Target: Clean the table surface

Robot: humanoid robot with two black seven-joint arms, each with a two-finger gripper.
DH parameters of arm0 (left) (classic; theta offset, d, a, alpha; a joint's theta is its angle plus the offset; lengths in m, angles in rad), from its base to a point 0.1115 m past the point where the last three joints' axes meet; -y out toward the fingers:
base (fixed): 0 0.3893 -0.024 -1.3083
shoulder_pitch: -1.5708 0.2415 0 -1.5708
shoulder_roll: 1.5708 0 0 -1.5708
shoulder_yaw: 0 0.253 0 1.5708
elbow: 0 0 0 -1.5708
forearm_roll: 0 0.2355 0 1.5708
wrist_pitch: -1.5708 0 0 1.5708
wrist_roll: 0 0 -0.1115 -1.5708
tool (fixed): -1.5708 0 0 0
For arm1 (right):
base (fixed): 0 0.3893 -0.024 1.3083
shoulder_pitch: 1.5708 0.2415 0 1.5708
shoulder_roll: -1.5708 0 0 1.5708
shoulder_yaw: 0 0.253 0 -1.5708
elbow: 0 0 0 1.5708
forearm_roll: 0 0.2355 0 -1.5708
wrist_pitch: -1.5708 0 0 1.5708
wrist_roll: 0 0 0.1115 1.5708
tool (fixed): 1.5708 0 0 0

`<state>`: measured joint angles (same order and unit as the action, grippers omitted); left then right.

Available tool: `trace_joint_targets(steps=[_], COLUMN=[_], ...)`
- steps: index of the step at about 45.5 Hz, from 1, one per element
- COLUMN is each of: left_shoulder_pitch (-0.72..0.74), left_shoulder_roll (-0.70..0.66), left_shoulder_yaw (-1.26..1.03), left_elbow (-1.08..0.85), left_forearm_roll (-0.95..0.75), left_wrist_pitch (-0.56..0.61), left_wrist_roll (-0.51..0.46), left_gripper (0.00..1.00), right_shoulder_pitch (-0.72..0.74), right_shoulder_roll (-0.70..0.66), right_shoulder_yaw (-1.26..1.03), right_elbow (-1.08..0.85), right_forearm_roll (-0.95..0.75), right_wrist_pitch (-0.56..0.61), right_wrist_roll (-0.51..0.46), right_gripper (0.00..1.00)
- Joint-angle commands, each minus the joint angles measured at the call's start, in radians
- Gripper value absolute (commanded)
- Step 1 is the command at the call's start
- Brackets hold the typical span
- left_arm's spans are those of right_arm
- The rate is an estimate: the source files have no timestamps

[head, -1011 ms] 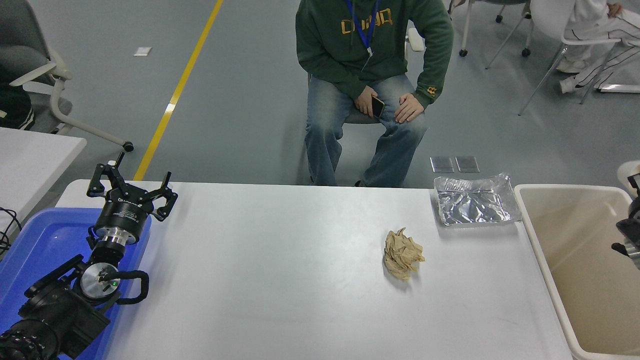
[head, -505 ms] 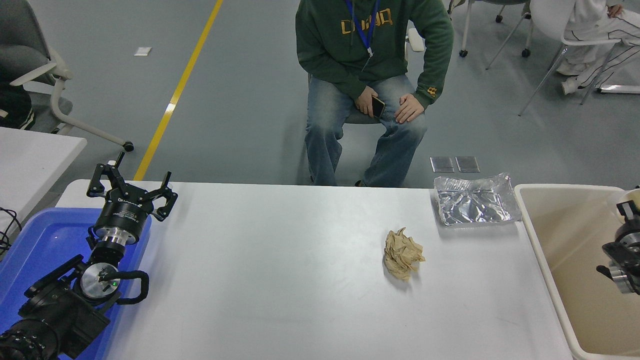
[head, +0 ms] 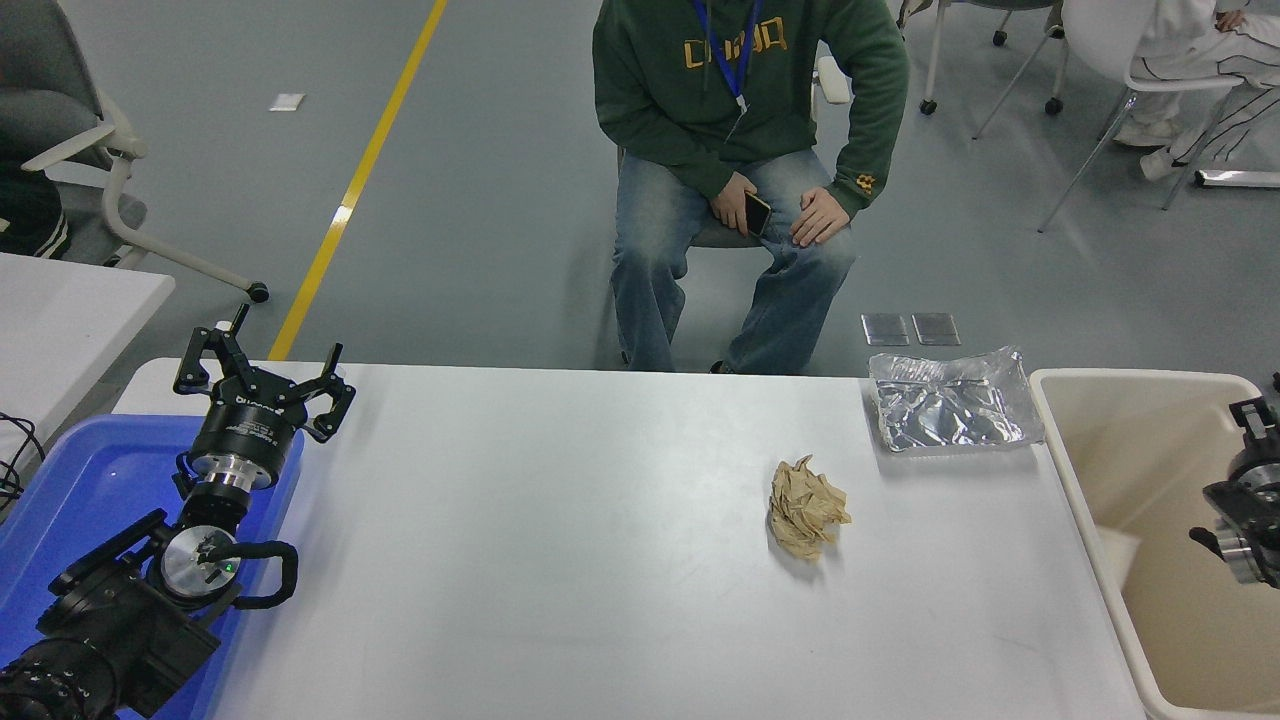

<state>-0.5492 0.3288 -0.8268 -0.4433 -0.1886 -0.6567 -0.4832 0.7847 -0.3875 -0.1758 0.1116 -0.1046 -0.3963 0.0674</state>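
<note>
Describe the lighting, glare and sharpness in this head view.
Head view: even overhead light, soft shadow under the crumpled brown paper; bright glints on the foil tray; faint sheen on the table surface; everything sharp, no motion blur.

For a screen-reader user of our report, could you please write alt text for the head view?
A white table surface holds a crumpled brown paper wad and a silver foil tray, beside a beige bin. The left gripper is parked open over a blue tub; a person sits opposite.
</note>
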Motion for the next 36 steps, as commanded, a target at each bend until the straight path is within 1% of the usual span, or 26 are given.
trace_joint_targets(steps=[1,5,8,12,16,25,35,36], left_shoulder_pitch=[0.0,0.0,0.0,0.0,0.0,0.0,0.0,0.0], left_shoulder_roll=[0.0,0.001,0.001,-0.001,-0.001,0.001,0.001,0.001], left_shoulder_yaw=[0.0,0.0,0.0,0.0,0.0,0.0,0.0,0.0], left_elbow=[0.0,0.0,0.0,0.0,0.0,0.0,0.0,0.0], left_forearm_roll=[0.0,0.0,0.0,0.0,0.0,0.0,0.0,0.0], left_wrist_pitch=[0.0,0.0,0.0,0.0,0.0,0.0,0.0,0.0], left_wrist_roll=[0.0,-0.002,0.0,0.0,0.0,0.0,-0.002,0.0], left_gripper=[1.0,1.0,1.0,1.0,1.0,1.0,1.0,1.0], right_shoulder_pitch=[0.008,0.011,0.022,0.039,0.071,0.111,0.134,0.134], right_shoulder_roll=[-0.008,-0.014,-0.027,-0.076,-0.151,-0.329,-0.415,-0.425], right_shoulder_yaw=[0.002,0.002,0.001,0.002,0.033,0.209,0.294,0.306], right_elbow=[0.008,0.011,0.033,0.097,0.229,0.571,0.813,0.864], right_forearm_roll=[0.002,0.002,0.0,0.002,0.002,-0.013,-0.015,-0.015], right_wrist_pitch=[0.014,0.03,0.062,0.102,0.12,0.125,0.148,0.151], right_wrist_roll=[0.006,0.006,0.008,0.008,0.011,0.014,0.014,0.014], right_gripper=[1.0,1.0,1.0,1.0,1.0,1.0,1.0,1.0])
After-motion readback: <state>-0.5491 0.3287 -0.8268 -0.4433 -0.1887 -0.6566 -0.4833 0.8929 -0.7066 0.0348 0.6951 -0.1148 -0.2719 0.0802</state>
